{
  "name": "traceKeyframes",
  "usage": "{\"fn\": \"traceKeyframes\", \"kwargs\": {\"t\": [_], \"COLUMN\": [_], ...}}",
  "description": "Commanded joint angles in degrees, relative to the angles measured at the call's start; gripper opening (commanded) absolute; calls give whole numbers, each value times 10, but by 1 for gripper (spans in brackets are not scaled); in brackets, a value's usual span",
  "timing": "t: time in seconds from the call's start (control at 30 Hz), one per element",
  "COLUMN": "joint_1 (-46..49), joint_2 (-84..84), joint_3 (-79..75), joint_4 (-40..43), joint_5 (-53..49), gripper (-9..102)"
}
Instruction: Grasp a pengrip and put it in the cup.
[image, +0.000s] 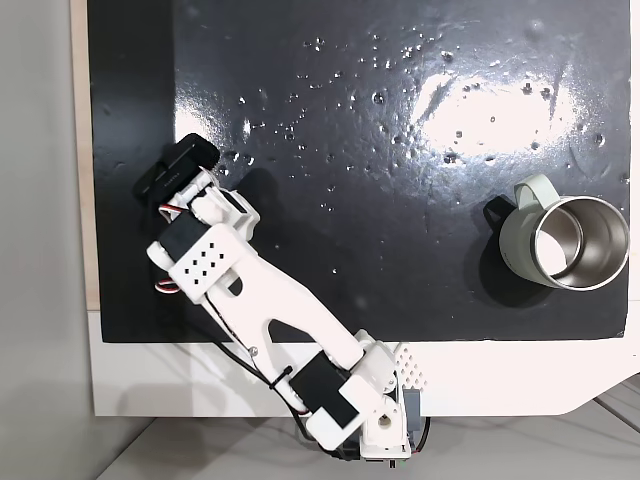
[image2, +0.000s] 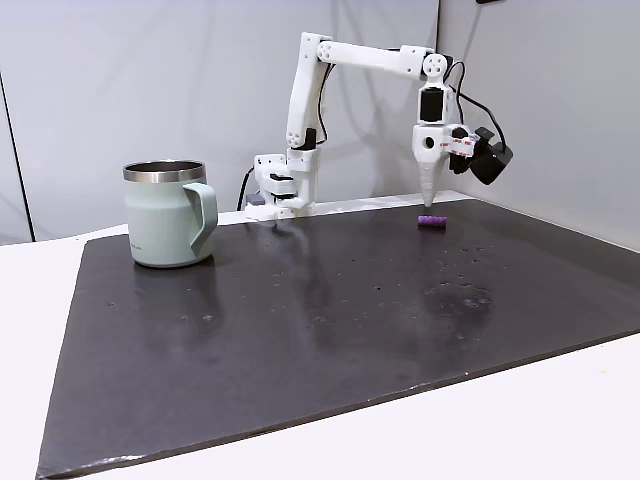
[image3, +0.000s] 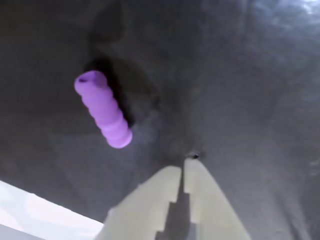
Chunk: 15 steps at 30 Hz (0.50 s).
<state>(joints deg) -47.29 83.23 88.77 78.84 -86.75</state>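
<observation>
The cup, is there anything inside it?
Looking down from above, the cup shows bare shiny steel walls and bottom, nothing else. The purple pengrip lies on the black mat, beside the shut hand.

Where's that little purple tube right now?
The pengrip lies on the black mat, right side of a fixed view, just below the gripper and far from the cup.
</observation>
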Motion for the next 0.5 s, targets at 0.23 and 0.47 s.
{"fn": "traceKeyframes", "kwargs": {"t": [0.23,0.47], "joint_1": [-11,-25], "joint_2": [31,40], "joint_3": [21,37], "joint_4": [-45,-54], "joint_5": [1,4], "gripper": [13,22]}}
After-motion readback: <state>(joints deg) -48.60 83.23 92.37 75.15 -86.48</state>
